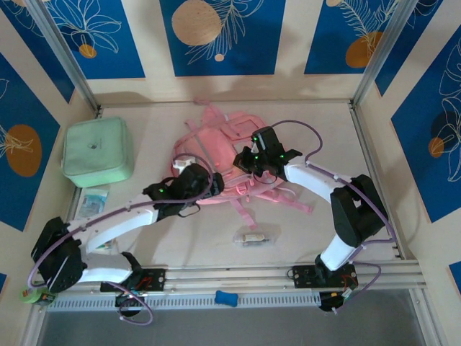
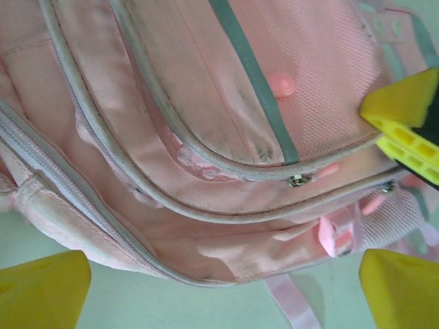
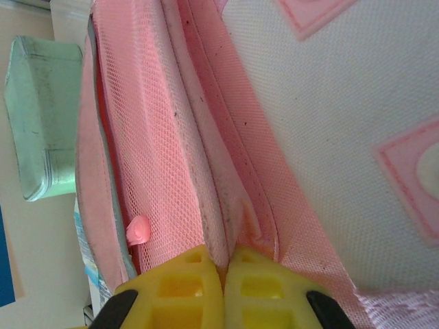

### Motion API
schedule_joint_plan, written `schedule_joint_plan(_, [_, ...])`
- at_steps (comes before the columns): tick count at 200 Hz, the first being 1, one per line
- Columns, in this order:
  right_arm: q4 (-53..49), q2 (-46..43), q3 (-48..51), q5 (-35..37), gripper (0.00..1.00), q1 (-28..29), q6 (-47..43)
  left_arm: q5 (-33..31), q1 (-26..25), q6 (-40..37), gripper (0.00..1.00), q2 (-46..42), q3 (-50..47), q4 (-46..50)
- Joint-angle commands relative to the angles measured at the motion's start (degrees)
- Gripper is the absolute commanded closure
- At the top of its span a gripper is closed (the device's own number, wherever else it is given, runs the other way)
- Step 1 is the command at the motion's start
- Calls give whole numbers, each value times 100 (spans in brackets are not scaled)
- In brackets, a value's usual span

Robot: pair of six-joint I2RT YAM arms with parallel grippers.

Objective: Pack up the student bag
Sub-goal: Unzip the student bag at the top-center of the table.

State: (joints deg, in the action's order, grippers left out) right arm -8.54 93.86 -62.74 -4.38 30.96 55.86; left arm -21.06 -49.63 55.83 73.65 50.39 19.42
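The student bag (image 1: 220, 148) is a soft pink backpack lying flat in the middle of the table, straps spread around it. My left gripper (image 1: 189, 178) hovers at its left side, open, with the bag's zippered front pockets (image 2: 206, 137) ahead of its wide-apart yellow fingers (image 2: 42, 289) and nothing between them. My right gripper (image 1: 259, 155) is over the bag's right part, shut on a pink seam fold (image 3: 236, 226) of the bag next to the mesh side pocket. The right gripper's yellow fingertips (image 2: 405, 120) also show in the left wrist view.
A mint green square zip case (image 1: 97, 150) sits at the left rear, also in the right wrist view (image 3: 41, 116). A blue-white packet (image 1: 94, 200) lies in front of it. A small clear-wrapped item (image 1: 253, 238) lies near the front. Metal rails edge the table.
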Motion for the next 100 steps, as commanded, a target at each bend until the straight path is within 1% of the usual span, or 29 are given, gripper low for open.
schedule_joint_plan(1, [217, -292, -111, -193, 100, 112, 121, -1019, -285, 443, 1, 327, 357, 44])
schedule_joint_plan(11, [233, -252, -115, -177, 100, 96, 139, -1162, -377, 451, 1, 533, 490, 0])
schedule_joint_plan(28, [298, -170, -106, -238, 100, 55, 220, -1462, -497, 590, 1, 893, 743, 189])
schedule_joint_plan(44, [349, -107, -116, -268, 100, 33, 261, -1642, -525, 742, 1, 1162, 910, 341])
schedule_joint_plan(100, [376, 18, -228, -309, 100, 8, 265, -1600, -561, 912, 1, 1717, 1125, 209])
